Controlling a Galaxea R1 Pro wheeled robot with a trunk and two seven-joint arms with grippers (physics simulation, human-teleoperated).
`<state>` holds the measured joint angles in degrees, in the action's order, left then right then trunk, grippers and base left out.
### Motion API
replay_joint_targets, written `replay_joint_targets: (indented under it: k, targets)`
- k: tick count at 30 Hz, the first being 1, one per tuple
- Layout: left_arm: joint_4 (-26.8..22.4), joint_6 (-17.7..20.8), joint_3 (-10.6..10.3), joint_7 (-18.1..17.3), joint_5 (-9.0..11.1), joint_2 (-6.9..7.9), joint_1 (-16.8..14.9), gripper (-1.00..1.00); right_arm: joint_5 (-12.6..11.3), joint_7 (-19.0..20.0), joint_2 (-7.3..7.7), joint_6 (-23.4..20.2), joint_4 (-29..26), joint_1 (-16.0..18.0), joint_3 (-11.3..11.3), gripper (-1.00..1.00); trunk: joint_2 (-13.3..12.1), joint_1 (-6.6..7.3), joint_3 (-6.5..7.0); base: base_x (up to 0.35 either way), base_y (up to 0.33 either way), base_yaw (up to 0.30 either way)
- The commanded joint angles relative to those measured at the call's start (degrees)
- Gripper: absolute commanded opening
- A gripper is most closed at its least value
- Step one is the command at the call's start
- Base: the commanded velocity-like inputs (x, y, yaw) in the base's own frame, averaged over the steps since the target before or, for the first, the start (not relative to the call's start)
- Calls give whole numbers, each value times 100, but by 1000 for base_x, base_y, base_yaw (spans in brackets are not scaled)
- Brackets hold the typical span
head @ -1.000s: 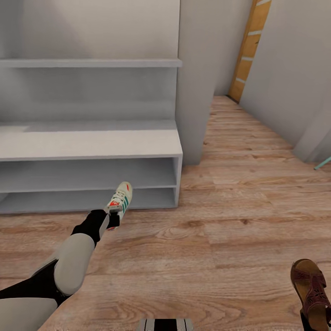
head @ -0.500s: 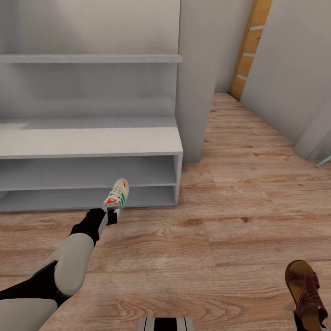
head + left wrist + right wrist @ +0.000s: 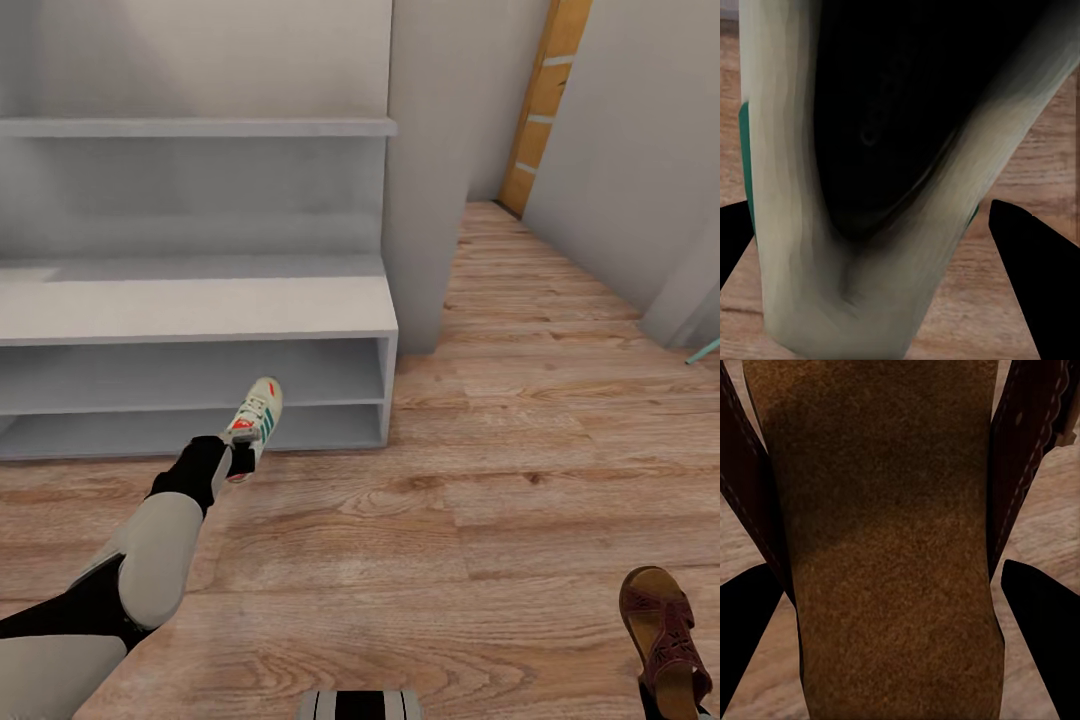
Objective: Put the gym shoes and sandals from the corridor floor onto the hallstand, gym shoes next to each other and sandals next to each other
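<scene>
My left gripper [image 3: 240, 460] is shut on a white gym shoe [image 3: 256, 422] with green stripes and a red patch. It holds the shoe off the corridor floor [image 3: 500, 480], just in front of the hallstand's [image 3: 200, 305] lowest shelf opening. Up close, the shoe's dark heel opening [image 3: 870, 150] sits between the black fingers [image 3: 1039, 289]. At the lower right, my right gripper [image 3: 889, 675] is shut on a brown sandal [image 3: 664, 630], whose tan footbed [image 3: 885, 532] lies between the fingers [image 3: 1042, 637]. The other gym shoe and the other sandal are out of view.
The grey bench has two open shelf levels below and a floating shelf [image 3: 200, 127] above. A grey wall pillar [image 3: 430, 170] stands right of the rack. The corridor runs on toward a wooden door frame [image 3: 545, 100].
The head view has tilted slightly. My left arm has edged a little to the left with the gym shoe. The sandal stays held at the lower right.
</scene>
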<state>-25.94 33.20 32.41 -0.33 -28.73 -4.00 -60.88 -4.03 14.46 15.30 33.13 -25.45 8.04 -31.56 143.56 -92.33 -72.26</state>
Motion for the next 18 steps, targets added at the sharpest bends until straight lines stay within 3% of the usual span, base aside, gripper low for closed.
replay_joint_targets:
  k: [1, 7, 13, 18]
  targets:
    - [-9, 54, 33, -4, -17, -8, -11, -100, -45, 66, -1, 9, 6, 4, -21, -100, 2, 1, -4, 0, 0, 0]
    - [-8, 187, 21, 4, -19, 11, 9, -100, -45, 63, -1, 9, 5, 4, -17, -100, 2, 1, -4, 21, 0, 0]
    - [-8, 186, 23, 3, -19, 16, 23, -100, -45, 65, -1, 9, 5, 4, -18, -100, 2, 1, -4, 260, 0, 0]
    - [-75, 203, 36, 14, -27, 18, -48, -100, -45, 66, -1, 9, 5, 4, -22, -100, 2, 1, -4, 82, 0, 0]
